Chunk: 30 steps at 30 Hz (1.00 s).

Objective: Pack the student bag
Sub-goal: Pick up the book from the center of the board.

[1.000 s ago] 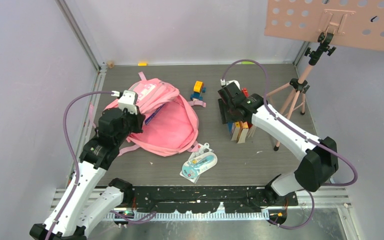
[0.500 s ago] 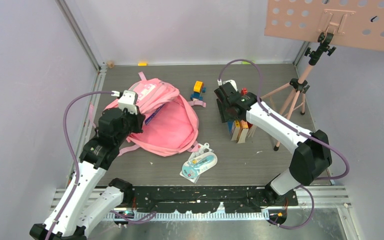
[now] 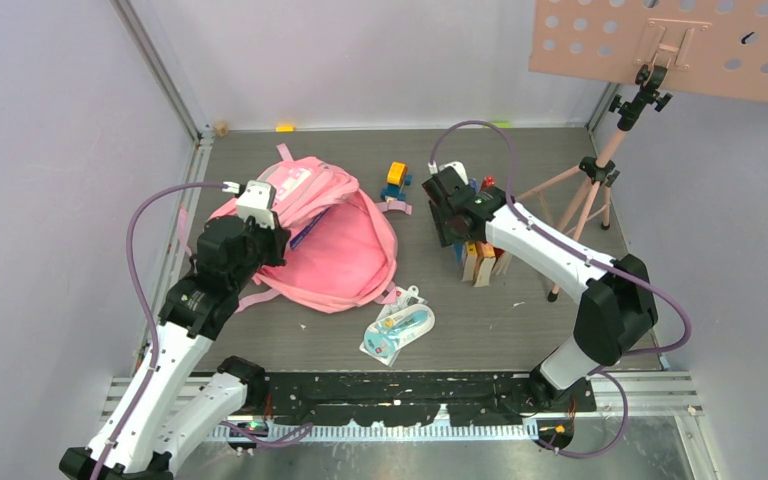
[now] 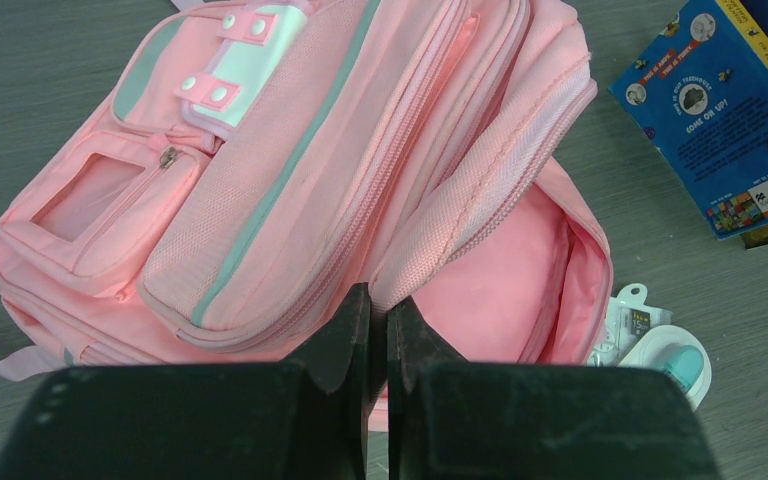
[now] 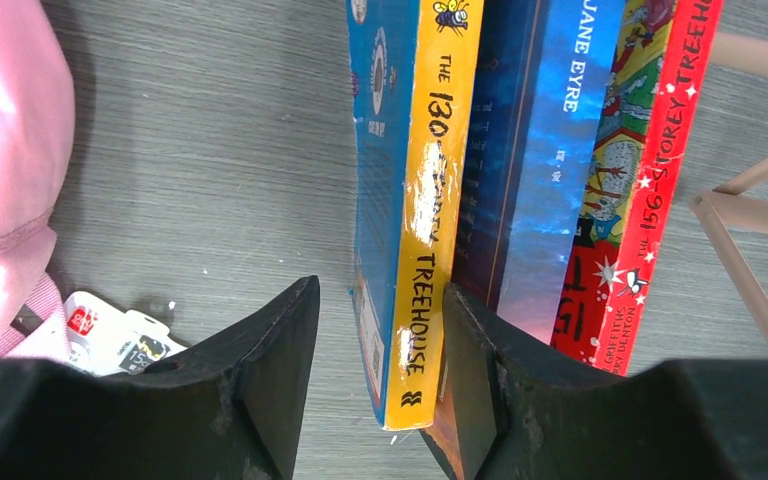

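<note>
The student bag (image 3: 345, 255), pink, lies open on its side at the table's left, its pink lining showing. My left gripper (image 4: 378, 302) is shut on the mesh edge of the student bag's (image 4: 290, 150) opening. Three books (image 3: 480, 262) stand in a row right of centre. My right gripper (image 5: 380, 290) hangs open over them, straddling the yellow-spined Treehouse book (image 5: 430, 200). Its right finger (image 5: 470, 340) is wedged between that book and the blue Jane Eyre book (image 5: 535, 150). The left finger (image 5: 280, 340) stands apart from the cover.
A red-spined book (image 5: 650, 150) ends the row. A blister pack (image 3: 398, 330) lies in front of the bag. Toy blocks (image 3: 396, 178) sit behind it. A pink tripod stand (image 3: 600, 190) with a perforated plate (image 3: 670, 45) stands at the back right. Walls close three sides.
My right gripper has shifted a little to the left over the row of books. The left arm and the bag have not moved.
</note>
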{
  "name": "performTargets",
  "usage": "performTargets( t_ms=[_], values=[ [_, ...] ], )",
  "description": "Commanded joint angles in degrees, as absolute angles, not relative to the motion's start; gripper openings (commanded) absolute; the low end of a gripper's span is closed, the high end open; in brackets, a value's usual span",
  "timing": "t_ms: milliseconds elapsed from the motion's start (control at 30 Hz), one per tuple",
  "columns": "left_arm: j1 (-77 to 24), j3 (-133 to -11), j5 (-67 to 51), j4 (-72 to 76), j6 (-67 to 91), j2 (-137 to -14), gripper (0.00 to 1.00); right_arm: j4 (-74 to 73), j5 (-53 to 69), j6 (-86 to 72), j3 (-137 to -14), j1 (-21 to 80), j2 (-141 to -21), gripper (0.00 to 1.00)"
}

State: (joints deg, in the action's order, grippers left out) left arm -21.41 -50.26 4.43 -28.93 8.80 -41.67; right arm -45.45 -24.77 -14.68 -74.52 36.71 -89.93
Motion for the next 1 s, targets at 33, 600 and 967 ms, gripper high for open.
performTargets(
  t_ms=[33, 600, 967],
  values=[
    [-21.3, -50.9, 6.0, -22.9, 8.6, -41.3, 0.00, -43.1, -25.4, -15.2, -75.7, 38.8, -90.5, 0.52],
    [-21.3, -50.9, 5.9, -22.9, 8.6, -41.2, 0.00, -42.4, -33.4, -14.2, -75.2, 41.5, -94.2, 0.51],
    [-21.3, -50.9, 5.7, -22.9, 8.6, -41.1, 0.00, -40.4, -37.6, -14.0, -77.1, 41.7, -99.7, 0.45]
  ],
)
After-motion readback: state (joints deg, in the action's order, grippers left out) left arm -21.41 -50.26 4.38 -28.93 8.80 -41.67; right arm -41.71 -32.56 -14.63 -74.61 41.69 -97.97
